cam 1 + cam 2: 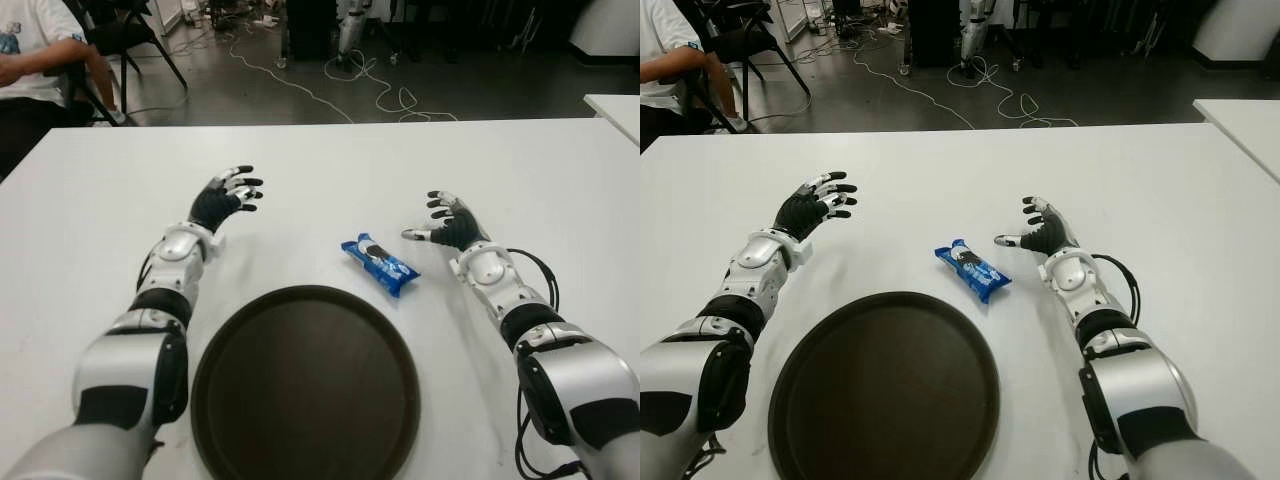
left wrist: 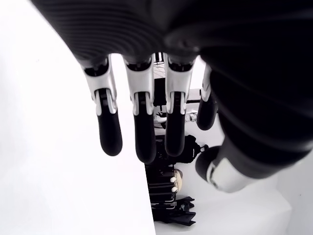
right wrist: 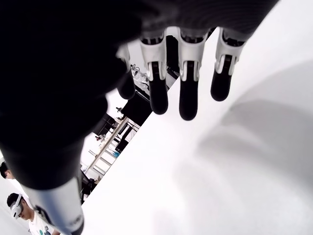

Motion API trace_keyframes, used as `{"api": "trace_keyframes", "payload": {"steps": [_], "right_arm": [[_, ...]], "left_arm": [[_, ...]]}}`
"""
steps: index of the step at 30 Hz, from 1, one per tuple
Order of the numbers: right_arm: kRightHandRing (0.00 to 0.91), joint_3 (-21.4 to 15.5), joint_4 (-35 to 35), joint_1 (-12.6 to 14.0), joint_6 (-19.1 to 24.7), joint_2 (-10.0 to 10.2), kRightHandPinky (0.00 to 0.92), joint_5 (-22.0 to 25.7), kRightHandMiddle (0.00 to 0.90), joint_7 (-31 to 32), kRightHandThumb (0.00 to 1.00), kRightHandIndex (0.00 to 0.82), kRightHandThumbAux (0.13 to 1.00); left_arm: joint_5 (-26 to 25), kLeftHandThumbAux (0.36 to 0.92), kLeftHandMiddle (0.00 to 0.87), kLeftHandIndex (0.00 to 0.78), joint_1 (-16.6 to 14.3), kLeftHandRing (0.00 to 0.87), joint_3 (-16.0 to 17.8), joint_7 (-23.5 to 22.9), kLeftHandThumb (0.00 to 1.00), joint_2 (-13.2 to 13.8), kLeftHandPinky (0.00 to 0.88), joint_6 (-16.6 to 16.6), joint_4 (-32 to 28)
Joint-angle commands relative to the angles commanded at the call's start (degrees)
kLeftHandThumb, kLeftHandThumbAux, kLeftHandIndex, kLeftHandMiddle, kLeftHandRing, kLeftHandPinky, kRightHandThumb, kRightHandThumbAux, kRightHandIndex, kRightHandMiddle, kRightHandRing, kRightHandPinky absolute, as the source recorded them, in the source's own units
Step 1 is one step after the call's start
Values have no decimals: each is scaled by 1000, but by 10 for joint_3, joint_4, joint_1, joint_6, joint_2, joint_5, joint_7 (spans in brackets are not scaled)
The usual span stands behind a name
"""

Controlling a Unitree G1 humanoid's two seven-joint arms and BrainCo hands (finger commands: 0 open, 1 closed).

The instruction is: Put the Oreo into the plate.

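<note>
Oreo pack (image 1: 380, 264) lies flat on white surface (image 1: 540, 170), centre of frame, just above rim of dark plate (image 1: 305, 385), not on it. Right hand (image 1: 447, 225) just right of pack, fingers spread wide, holding nothing. Left hand (image 1: 222, 199) upper left of plate, fingers wide, idle. Pack looks light, crinkly, slick wrapper; biscuits inside likely brittle. Best pinched gently across narrow middle.

2 head eyes downward; 2 close wrist views
</note>
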Motion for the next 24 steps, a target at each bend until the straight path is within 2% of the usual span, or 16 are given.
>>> {"api": "trace_keyframes", "payload": {"steps": [8, 10, 12, 13, 16, 17, 20, 24], "right_arm": [[206, 46, -23, -18, 9, -13, 171, -50, 209, -29, 0, 188, 796], [263, 58, -45, -21, 14, -16, 238, -63, 248, -39, 0, 234, 783], [286, 70, -66, -21, 19, -21, 259, -78, 267, -49, 0, 257, 775], [269, 76, -74, -20, 22, -23, 234, -85, 255, -53, 0, 243, 759], [226, 99, -162, -5, 49, -44, 194, -122, 221, -52, 0, 202, 732], [221, 110, -218, 5, 68, -57, 190, -145, 216, -38, 0, 198, 729], [212, 127, -319, 26, 110, -80, 187, -181, 208, -7, 0, 181, 730], [203, 140, -405, 43, 158, -103, 170, -215, 199, 48, 0, 159, 740]], "left_arm": [[-1, 729, 286, 186, 1, 291, 0, -4, 90, 1, 330, 2, -1], [-2, 737, 289, 187, 0, 291, 1, -5, 98, 1, 331, 4, -1], [-2, 740, 290, 187, -1, 291, 1, -5, 98, 2, 332, 5, -1], [-2, 739, 291, 188, -1, 292, 1, -5, 95, 2, 333, 5, -1], [-3, 740, 289, 187, -1, 293, 2, -6, 88, 2, 337, 5, -1], [-4, 740, 289, 187, -1, 293, 2, -6, 87, 2, 338, 5, -1], [-5, 739, 284, 186, -1, 291, 2, -6, 84, 3, 338, 6, -1], [-4, 733, 287, 188, -1, 294, 1, -3, 83, 3, 340, 9, -1]]}}
